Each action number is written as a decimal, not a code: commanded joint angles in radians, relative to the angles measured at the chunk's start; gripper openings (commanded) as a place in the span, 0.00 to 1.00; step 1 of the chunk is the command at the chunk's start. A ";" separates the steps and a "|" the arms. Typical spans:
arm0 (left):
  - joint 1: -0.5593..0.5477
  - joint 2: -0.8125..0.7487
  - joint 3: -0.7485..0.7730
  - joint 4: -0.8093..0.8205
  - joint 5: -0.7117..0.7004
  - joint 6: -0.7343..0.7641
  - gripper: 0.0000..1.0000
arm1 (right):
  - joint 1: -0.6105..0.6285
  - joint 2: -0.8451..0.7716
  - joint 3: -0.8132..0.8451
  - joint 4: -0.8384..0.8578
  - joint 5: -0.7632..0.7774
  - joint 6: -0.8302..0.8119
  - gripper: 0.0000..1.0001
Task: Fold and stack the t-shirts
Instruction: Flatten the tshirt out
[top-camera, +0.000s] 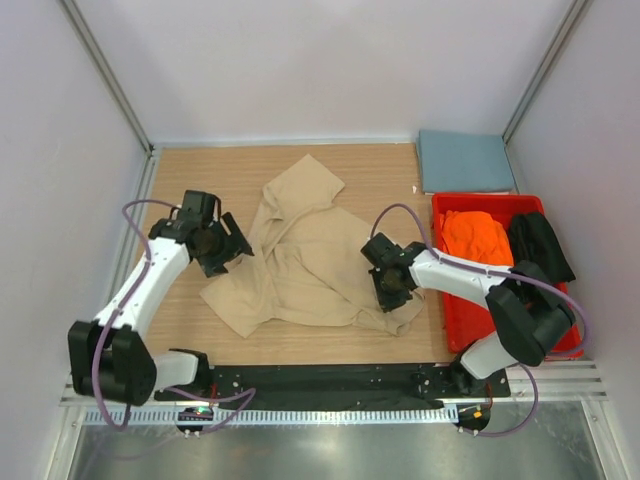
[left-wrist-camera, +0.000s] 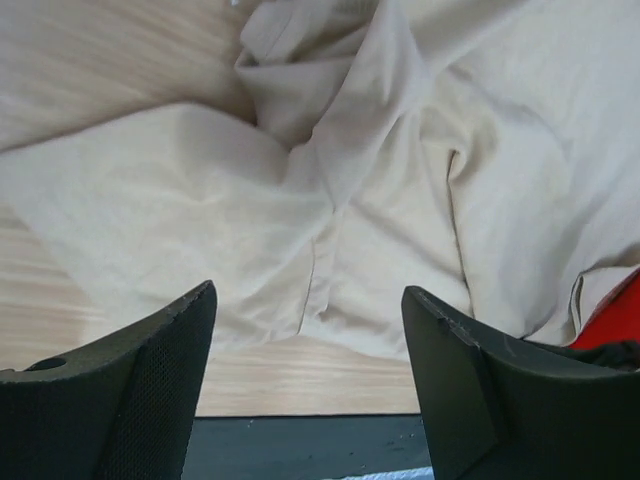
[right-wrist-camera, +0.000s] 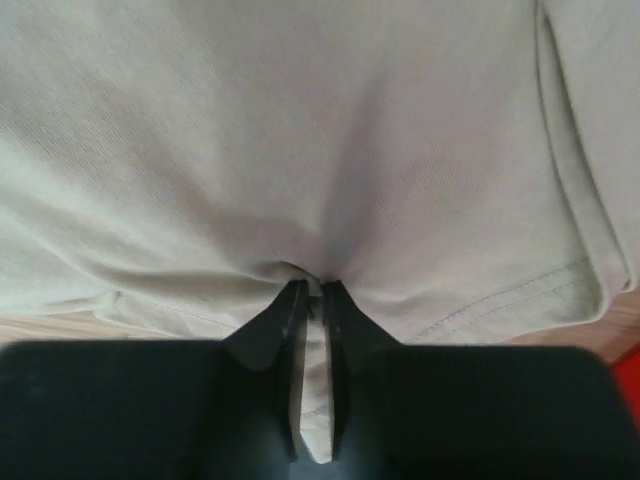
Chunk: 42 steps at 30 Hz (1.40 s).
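Observation:
A tan-beige t-shirt (top-camera: 305, 262) lies crumpled on the wooden table, filling the left wrist view (left-wrist-camera: 400, 180) and the right wrist view (right-wrist-camera: 320, 140). My left gripper (top-camera: 222, 243) (left-wrist-camera: 308, 340) hangs open just off the shirt's left edge, nothing between its fingers. My right gripper (top-camera: 392, 285) (right-wrist-camera: 314, 292) is shut on a pinched fold of the tan shirt near its lower right edge. An orange t-shirt (top-camera: 477, 236) and a black t-shirt (top-camera: 540, 245) lie bunched in the red bin (top-camera: 461, 322). A slate blue-grey t-shirt (top-camera: 465, 161) lies folded flat at the back right.
The red bin stands along the table's right side, close to my right arm. White walls enclose the table on three sides. A black rail (top-camera: 330, 378) runs along the near edge, also seen in the left wrist view as a dark strip (left-wrist-camera: 300, 445).

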 joint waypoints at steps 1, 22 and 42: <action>0.001 -0.117 -0.048 -0.091 -0.002 -0.033 0.75 | 0.003 0.027 0.097 0.006 0.102 -0.013 0.05; 0.029 -0.157 -0.056 -0.214 -0.177 -0.026 0.57 | -0.181 0.231 0.651 -0.143 0.065 -0.112 0.57; 0.279 0.075 -0.216 -0.027 -0.157 0.014 0.61 | -0.063 -0.269 -0.022 0.147 -0.097 0.158 0.49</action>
